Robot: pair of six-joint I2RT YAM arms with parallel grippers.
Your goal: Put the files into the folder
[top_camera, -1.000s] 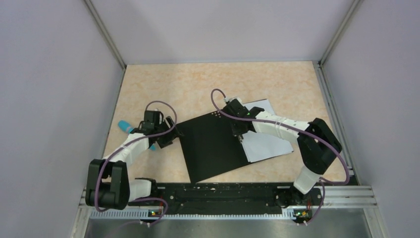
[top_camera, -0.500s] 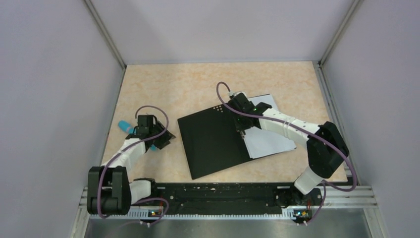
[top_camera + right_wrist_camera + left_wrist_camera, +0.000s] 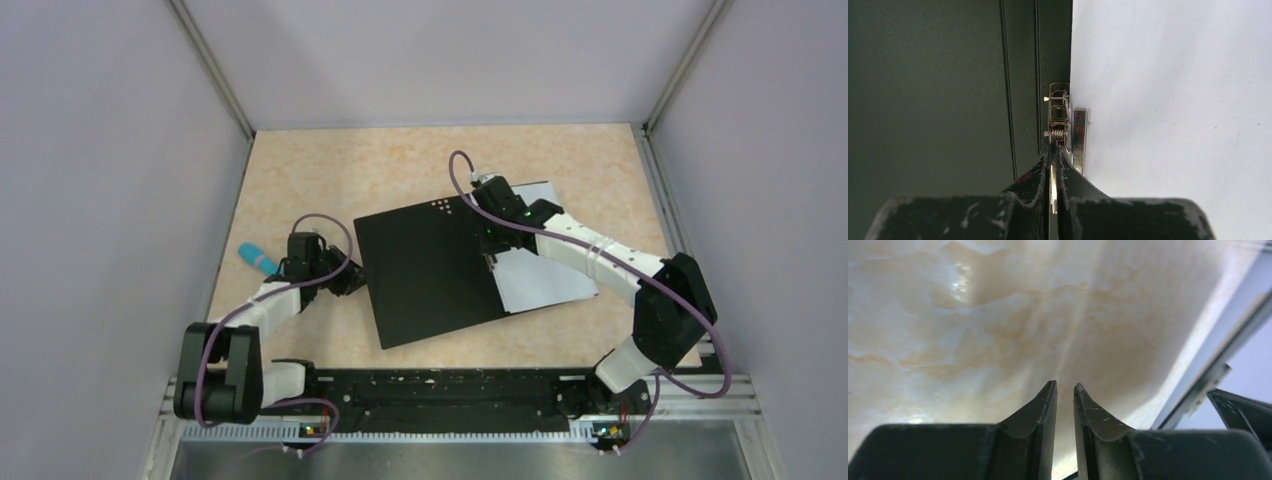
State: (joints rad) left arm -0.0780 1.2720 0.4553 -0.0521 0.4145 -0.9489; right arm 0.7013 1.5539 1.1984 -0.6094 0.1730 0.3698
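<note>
The folder (image 3: pixel 425 270) is held open above the table with its matte black inside up. The white files (image 3: pixel 545 280) lie on its right half. My right gripper (image 3: pixel 490 248) is over the spine and is shut on the metal spine clip (image 3: pixel 1068 125); a thin metal strip runs between its fingers (image 3: pixel 1054 152). The right wrist view shows the black inside (image 3: pixel 938 100) on the left and the white files (image 3: pixel 1173 100) on the right. My left gripper (image 3: pixel 348 280) is low beside the folder's left edge. Its jaws (image 3: pixel 1065 385) are nearly closed with nothing between them.
A small cyan-tipped object (image 3: pixel 258 259) lies on the table left of the left arm. A metal frame rail (image 3: pixel 1208 375) runs along the table's right side. Grey walls enclose the table on three sides.
The right gripper has moved up, and the folder has risen with it. The left gripper drew back to the left, then came back to the folder's left edge.
</note>
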